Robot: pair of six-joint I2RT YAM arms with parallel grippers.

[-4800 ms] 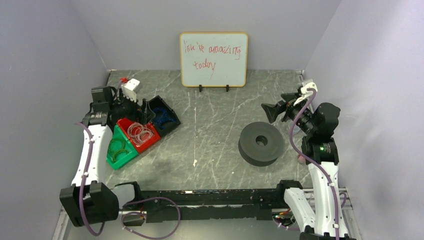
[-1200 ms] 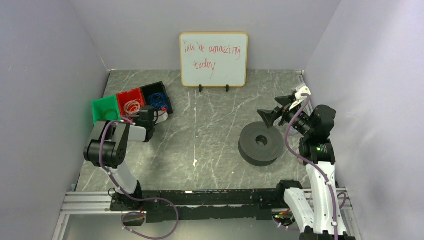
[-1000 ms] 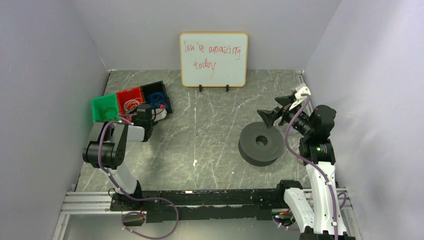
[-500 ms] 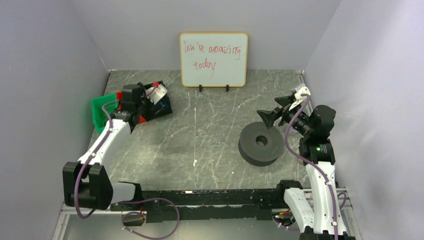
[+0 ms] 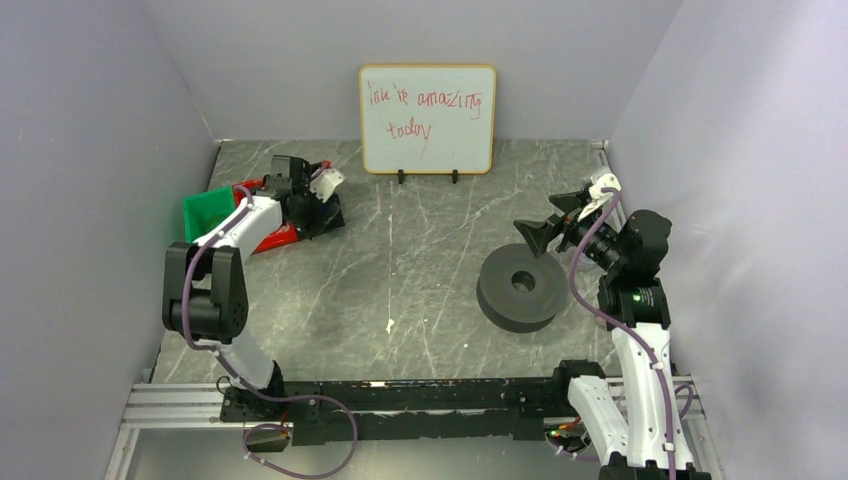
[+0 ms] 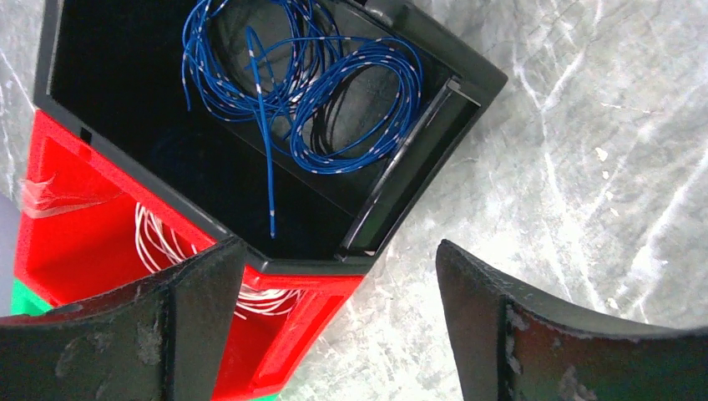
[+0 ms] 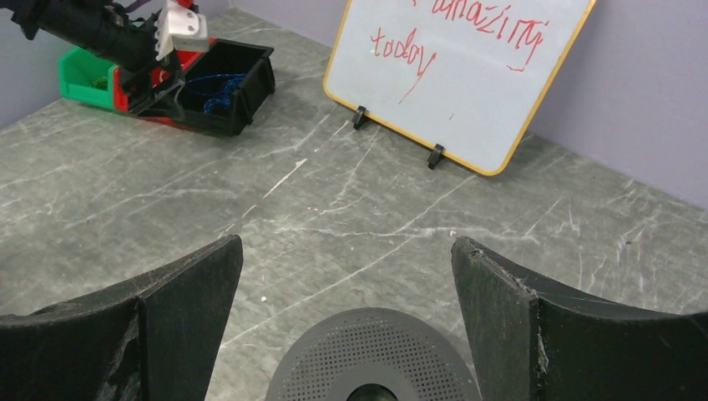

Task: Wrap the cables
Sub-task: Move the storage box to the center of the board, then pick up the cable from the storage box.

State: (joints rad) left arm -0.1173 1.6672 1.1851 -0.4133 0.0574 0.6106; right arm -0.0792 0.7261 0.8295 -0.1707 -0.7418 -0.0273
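Observation:
Thin blue cables (image 6: 300,92) lie in loose loops inside a black bin (image 6: 416,171). In the red bin (image 6: 75,225) beside it are thin white cables (image 6: 159,242). My left gripper (image 6: 338,251) hovers open just above the black bin's near corner with nothing between its fingers; from above it (image 5: 315,205) covers that bin. My right gripper (image 7: 346,246) stands open and empty over the far edge of a grey perforated disc (image 7: 371,355), at the table's right (image 5: 540,215). The blue cables (image 7: 219,88) also show far off in the right wrist view.
A green bin (image 5: 203,212) adjoins the red bin (image 5: 272,238) at the back left, close to the left wall. A whiteboard (image 5: 427,118) with red writing stands against the back wall. The grey disc (image 5: 522,287) lies right of centre. A small white speck (image 5: 389,325) lies mid-table.
The left arm has unfolded and reached back over the bins, so its gripper now hangs above the black bin, with jaws slightly narrower than a second ago. The right arm has not moved.

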